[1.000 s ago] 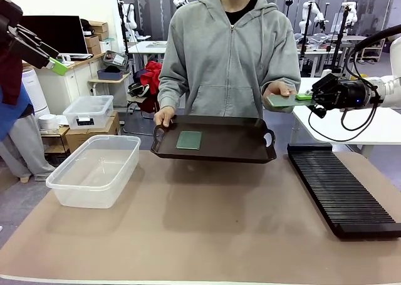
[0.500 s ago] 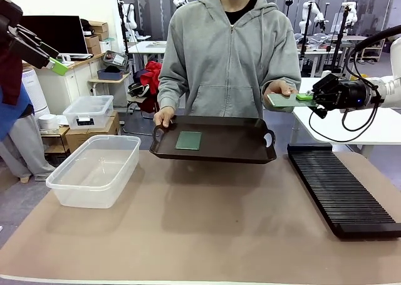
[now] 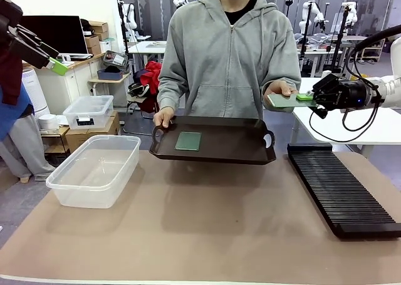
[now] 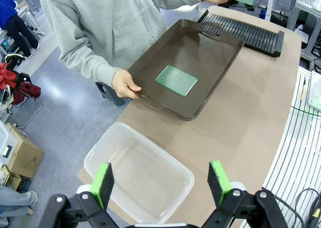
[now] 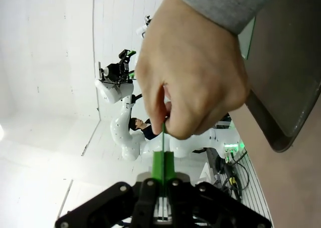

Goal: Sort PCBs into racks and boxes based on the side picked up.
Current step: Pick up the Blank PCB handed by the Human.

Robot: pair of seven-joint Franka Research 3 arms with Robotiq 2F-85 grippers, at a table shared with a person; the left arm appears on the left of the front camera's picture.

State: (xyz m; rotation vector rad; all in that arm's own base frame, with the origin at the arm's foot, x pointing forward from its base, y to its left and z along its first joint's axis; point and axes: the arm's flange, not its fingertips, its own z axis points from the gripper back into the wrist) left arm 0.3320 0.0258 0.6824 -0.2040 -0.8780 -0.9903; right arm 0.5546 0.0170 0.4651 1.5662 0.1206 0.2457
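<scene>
Fronting cluttered desks (image 3: 150, 47), the tan mat (image 3: 207, 235) bears rack (image 3: 341, 194) and tub (image 3: 94, 169).

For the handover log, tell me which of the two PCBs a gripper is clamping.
The raised PCB: the right gripper is shut on one edge, the person's hand holds the other. The second PCB lies flat on the brown tray.

front camera faces the person (image 3: 229, 59) across the table (image 3: 207, 228); left wrist overlooks the same tray (image 4: 213, 45).
</scene>
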